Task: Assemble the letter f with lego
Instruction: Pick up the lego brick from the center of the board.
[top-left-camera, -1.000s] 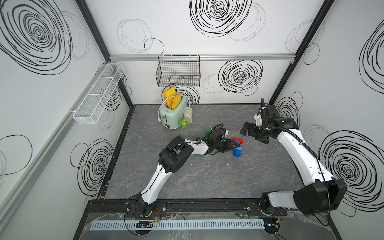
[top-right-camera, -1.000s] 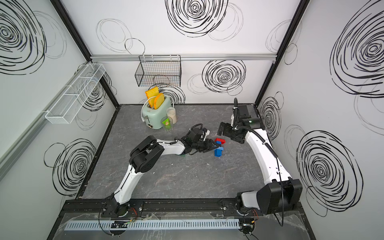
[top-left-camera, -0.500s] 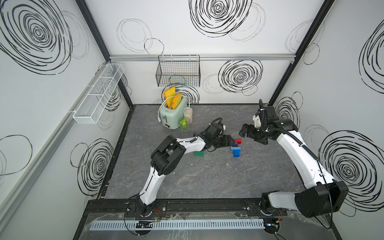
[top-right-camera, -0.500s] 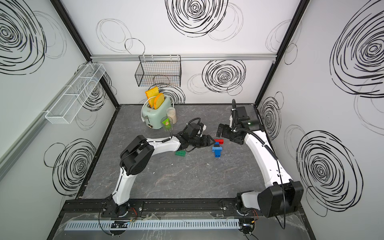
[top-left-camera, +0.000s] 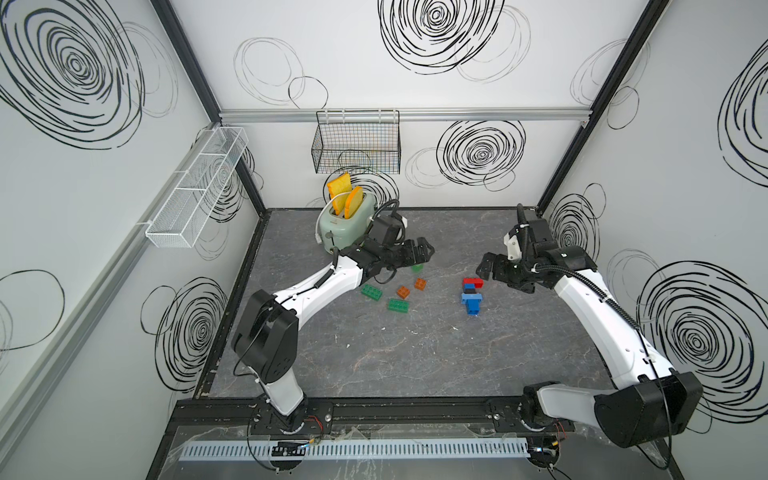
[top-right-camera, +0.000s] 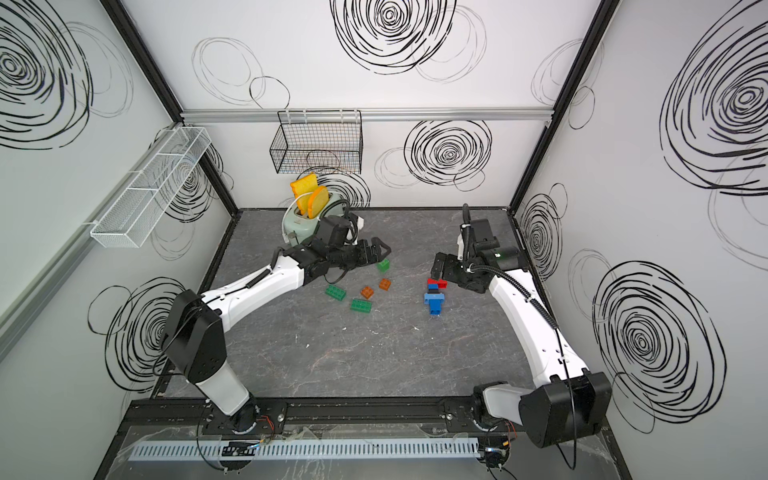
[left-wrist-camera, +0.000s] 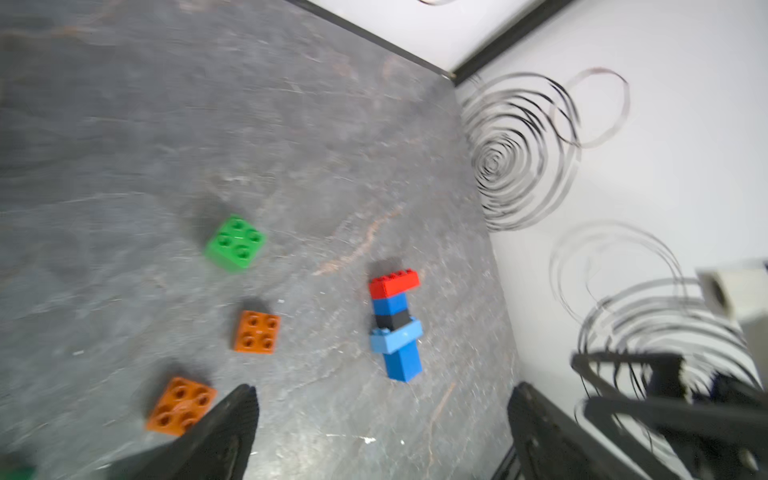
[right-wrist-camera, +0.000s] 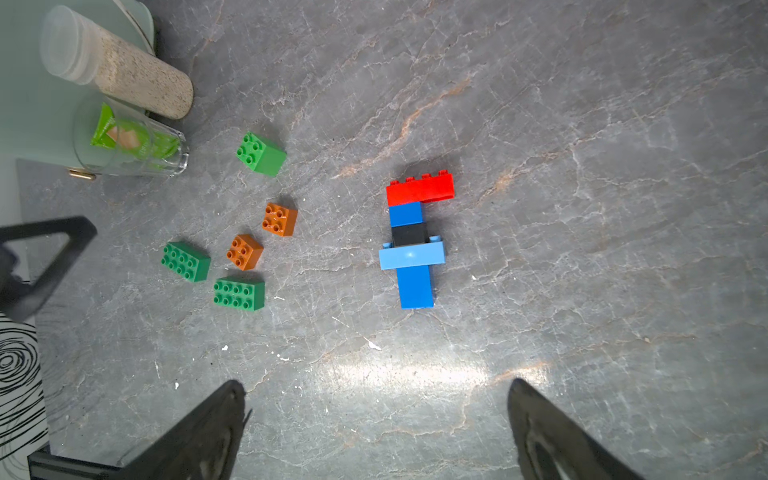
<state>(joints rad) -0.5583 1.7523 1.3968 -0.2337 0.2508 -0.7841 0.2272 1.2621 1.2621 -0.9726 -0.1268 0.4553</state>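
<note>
Grey marbled table (top-left-camera: 415, 353) holds all the lego, well apart from both of my pincers' fingers.

Right of centre lies one built piece (right-wrist-camera: 411, 245), flat on its side. I count five bands in it, from far to near:
- one red brick (right-wrist-camera: 419, 190), oblong, which overhangs to the right
- one dark blue brick (right-wrist-camera: 406, 215)
- one black brick (right-wrist-camera: 409, 235)
- one light blue brick (right-wrist-camera: 411, 255), set crosswise and sticking out on both sides
- one longer dark blue part (right-wrist-camera: 415, 287); I cannot tell whether it is one brick or two

Left of the built piece lie five loose bricks, none touching another:
- one green square brick (right-wrist-camera: 261, 153), the farthest
- two orange square bricks (right-wrist-camera: 279, 219) (right-wrist-camera: 244, 252), in the middle
- two green oblong bricks (right-wrist-camera: 185, 262) (right-wrist-camera: 239, 294), the nearest and leftmost

My left pincer (left-wrist-camera: 384, 388) hangs above the table near the green square brick, fingers spread wide with nothing between them. My right pincer (right-wrist-camera: 375, 384) hovers just right of the red brick, also spread wide and holding nothing.

At the far left of the table stands one pale green toaster (top-left-camera: 347, 226) with two slices of toast (top-left-camera: 345, 195) sticking up out of it.
</note>
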